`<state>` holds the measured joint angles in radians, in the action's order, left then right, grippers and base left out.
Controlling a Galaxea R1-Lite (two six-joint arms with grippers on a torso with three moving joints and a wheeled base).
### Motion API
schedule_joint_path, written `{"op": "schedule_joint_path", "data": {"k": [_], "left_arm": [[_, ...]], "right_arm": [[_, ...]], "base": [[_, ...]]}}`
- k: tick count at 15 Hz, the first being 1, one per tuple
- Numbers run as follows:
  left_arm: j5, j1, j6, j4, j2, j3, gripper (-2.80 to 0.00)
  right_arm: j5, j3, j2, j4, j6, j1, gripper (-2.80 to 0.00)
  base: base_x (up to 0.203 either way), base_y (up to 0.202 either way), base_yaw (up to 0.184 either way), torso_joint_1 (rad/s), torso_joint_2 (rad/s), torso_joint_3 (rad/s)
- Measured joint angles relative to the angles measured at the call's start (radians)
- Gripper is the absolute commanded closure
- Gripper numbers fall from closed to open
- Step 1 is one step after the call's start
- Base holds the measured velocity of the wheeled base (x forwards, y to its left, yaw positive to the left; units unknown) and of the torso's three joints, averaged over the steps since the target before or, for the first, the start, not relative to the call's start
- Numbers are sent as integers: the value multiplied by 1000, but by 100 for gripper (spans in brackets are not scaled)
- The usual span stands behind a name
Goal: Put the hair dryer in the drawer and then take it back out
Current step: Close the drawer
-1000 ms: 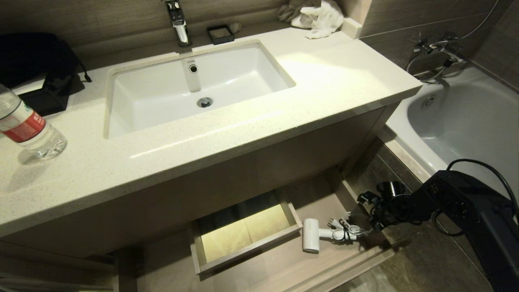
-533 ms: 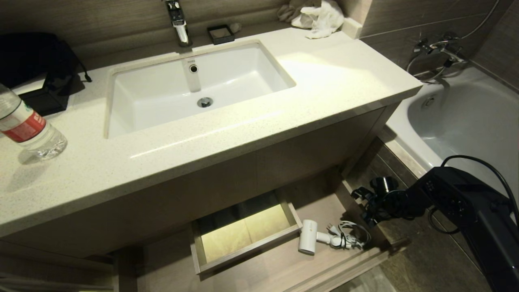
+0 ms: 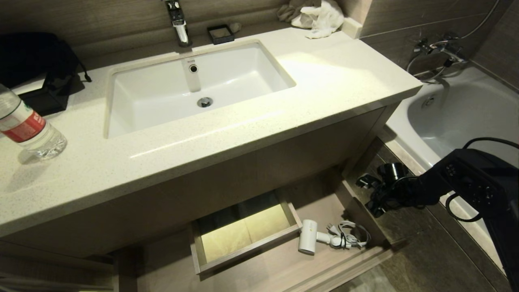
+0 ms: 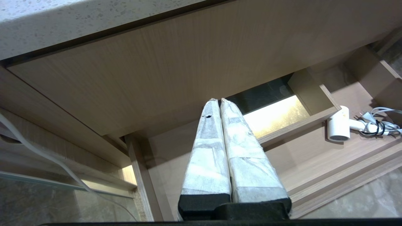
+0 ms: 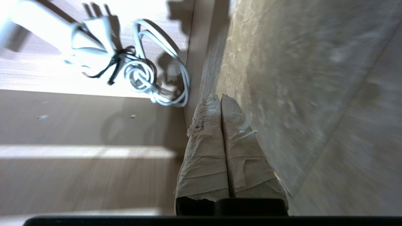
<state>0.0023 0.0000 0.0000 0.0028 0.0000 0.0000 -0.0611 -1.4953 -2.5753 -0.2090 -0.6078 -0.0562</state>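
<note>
The small white hair dryer lies on the floor of the pulled-out light-wood drawer, right of the boxed cutout. Its bundled cord rests against the drawer's right wall. My right gripper hangs shut and empty above that wall, up and to the right of the cord. The right wrist view looks down past the gripper at the cord and the dryer's handle. My left gripper is shut and empty, parked in front of the drawer, left of the hair dryer.
The boxed cutout takes up the drawer's middle. Above it juts the stone countertop with the sink, a water bottle, a black bag and a white cloth. A bathtub stands close on the right.
My right gripper has risen from the cord and drawn up to the right, still shut. The hair dryer slid slightly left early on, then lay still. The left arm has not moved.
</note>
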Motion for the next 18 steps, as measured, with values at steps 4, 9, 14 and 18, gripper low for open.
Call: {"op": "schedule_joint_path", "data": {"k": [4, 9, 14, 18], "left_arm": [[0, 0, 0, 0, 0, 0, 0], [0, 0, 0, 0, 0, 0, 0], [0, 0, 0, 0, 0, 0, 0], [0, 0, 0, 0, 0, 0, 0]], "right_arm": [[-4, 107, 172, 67, 65, 4, 0], [-8, 346, 474, 138, 144, 23, 0], [-15, 657, 840, 147, 200, 72, 0], [-97, 893, 1146, 159, 211, 96, 0]], "base": [[0, 0, 0, 0, 0, 0], [0, 0, 0, 0, 0, 0], [0, 0, 0, 0, 0, 0], [0, 0, 0, 0, 0, 0]]}}
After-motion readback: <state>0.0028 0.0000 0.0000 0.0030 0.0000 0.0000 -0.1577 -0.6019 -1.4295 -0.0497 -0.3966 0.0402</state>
